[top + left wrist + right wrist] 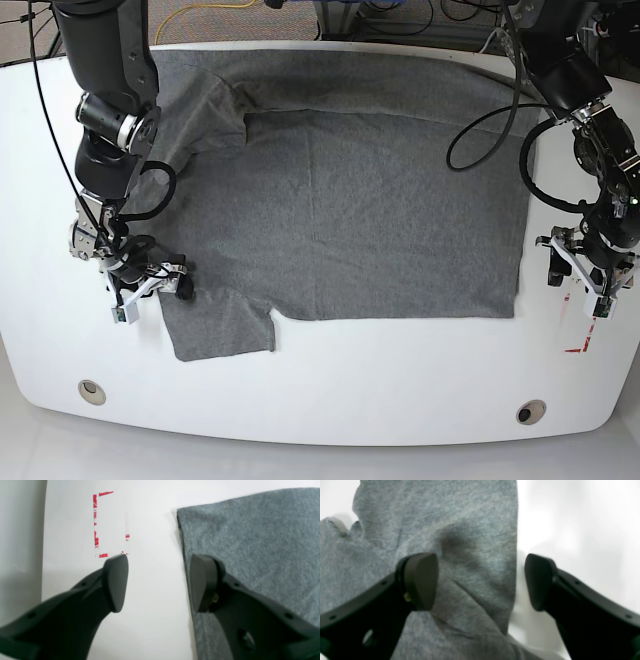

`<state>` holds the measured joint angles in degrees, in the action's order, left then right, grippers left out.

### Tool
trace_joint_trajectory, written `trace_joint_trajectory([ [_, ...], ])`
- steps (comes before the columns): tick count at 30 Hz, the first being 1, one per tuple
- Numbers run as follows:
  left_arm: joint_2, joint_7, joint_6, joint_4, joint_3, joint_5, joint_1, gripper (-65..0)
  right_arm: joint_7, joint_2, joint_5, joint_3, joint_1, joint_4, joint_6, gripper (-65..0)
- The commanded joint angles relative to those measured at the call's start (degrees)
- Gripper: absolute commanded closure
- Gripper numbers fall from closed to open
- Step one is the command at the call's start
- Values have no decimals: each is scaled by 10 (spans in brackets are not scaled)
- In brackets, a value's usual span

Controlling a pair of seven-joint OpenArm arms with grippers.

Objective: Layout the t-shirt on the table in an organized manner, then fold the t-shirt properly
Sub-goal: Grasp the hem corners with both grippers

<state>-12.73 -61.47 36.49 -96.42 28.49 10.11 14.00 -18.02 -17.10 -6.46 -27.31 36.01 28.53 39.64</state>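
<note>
The grey t-shirt (350, 200) lies spread flat on the white table (350, 400), hem toward the right and sleeves at the left. In the left wrist view my left gripper (158, 581) is open and straddles the t-shirt's (250, 530) hem edge, one finger over bare table (150, 517), the other over cloth. In the base view the left gripper (580, 280) sits at the shirt's right edge. My right gripper (480, 581) is open too, astride a sleeve edge of the t-shirt (445, 517). It hangs at the shirt's left edge (155, 288). Neither holds anything.
A red-and-white tape mark (96, 517) lies just in front of the left gripper, near the table's edge, and shows at the tape mark (578, 345) in the base view. Two round holes (92, 390) (530, 411) sit near the front edge. Cables hang behind the table.
</note>
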Motion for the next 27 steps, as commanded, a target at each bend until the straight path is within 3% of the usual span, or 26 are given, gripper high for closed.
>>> trace_joint_trajectory([
  [1,-8,12,0,-9,2,5,13,-365,11,8,7,-1,12,8,4,-509],
  [6,-9,12,0,-9,2,5,13,-365,11,21,7,-1,4,9,4,-507],
  [8,-9,12,-1,-9,2,3,14,-365,12,22,7,-1,3,9,4,-471],
  [13,-9,13,-4,5,3,2,17,-367,15,25,7,-1,3,9,4,-219],
  [16,-10,15,-22,43,3,2,28,-368,15,22,6,0,5,9,4,-29],
  [17,-11,16,-29,57,3,2,36,-369,15,22,6,0,5,9,4,-5],
  [23,-25,75,-75,185,3,2,78,-371,15,20,5,0,5,9,4,-22],
  [27,-32,116,-85,270,2,3,113,-371,14,20,5,0,5,9,4,-22],
])
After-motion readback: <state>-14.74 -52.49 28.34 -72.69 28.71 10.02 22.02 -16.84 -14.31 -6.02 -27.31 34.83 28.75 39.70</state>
